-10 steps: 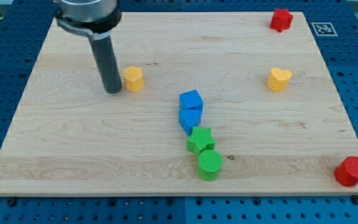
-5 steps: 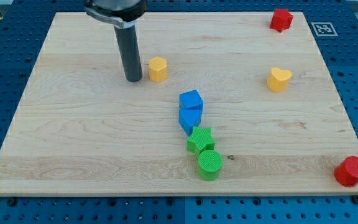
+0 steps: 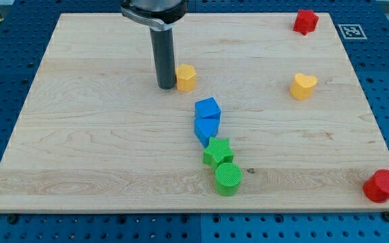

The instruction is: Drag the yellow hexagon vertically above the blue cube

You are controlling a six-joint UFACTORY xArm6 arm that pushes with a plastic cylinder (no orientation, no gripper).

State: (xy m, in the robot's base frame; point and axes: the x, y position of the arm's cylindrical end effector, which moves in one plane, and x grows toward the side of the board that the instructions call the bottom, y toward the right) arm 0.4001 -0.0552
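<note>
The yellow hexagon (image 3: pixel 186 77) lies on the wooden board (image 3: pixel 80 148), up and a little left of the blue cube (image 3: pixel 208 108). My tip (image 3: pixel 166 86) stands just left of the hexagon, touching or nearly touching its left side. The blue cube sits near the board's middle, with a second blue block (image 3: pixel 204 128) pressed against its lower side.
A green star (image 3: pixel 217 151) and a green cylinder (image 3: pixel 228 178) continue the line below the blue blocks. A yellow heart (image 3: pixel 303 86) lies at the right. A red block (image 3: pixel 306 21) is at the top right, another red block (image 3: pixel 382 185) at the bottom right.
My tip has moved right and slightly up the view, pushing the yellow hexagon right, from the board's left part to a spot up-left of the blue cube. The other blocks have not moved.
</note>
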